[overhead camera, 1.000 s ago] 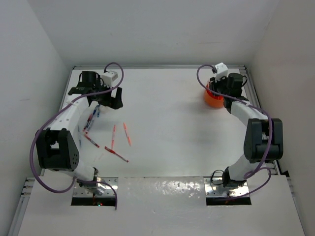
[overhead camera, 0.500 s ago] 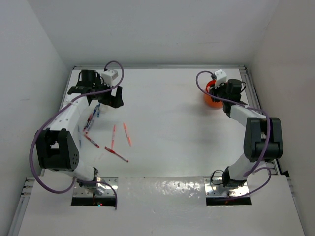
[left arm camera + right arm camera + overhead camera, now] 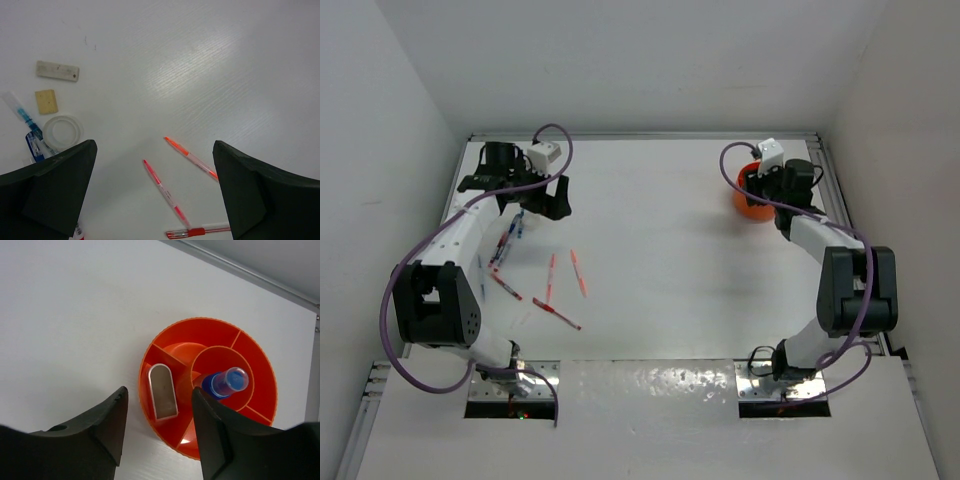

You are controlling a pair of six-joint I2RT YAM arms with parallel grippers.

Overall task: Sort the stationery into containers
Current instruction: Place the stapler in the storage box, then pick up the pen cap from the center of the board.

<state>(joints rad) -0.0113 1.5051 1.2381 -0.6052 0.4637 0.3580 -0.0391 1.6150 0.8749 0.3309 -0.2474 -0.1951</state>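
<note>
Your red pens (image 3: 556,314) lie scattered on the near-left worktop (image 3: 660,260), with blue-and-white pens (image 3: 506,240) just beyond, near your left claw (image 3: 154,147), spread wide and empty. Far right, your right claw (image 3: 159,392), half open and also empty, hangs over the orange tub (image 3: 200,330), a blue-capped bottle (image 3: 225,382) in its centre compartment.

Counter (image 3: 660,230): white, matte, faint wood grain, soft sheen from overhead light.
Back wall (image 3: 640,60): plain white, beyond the counter's far edge.
Left wall (image 3: 370,200), right wall (image 3: 910,200): plain white, flanking the counter.
Metal rail (image 3: 640,135): along the counter's far edge.
Glossy panel (image 3: 640,395): at the counter's near edge.
</note>
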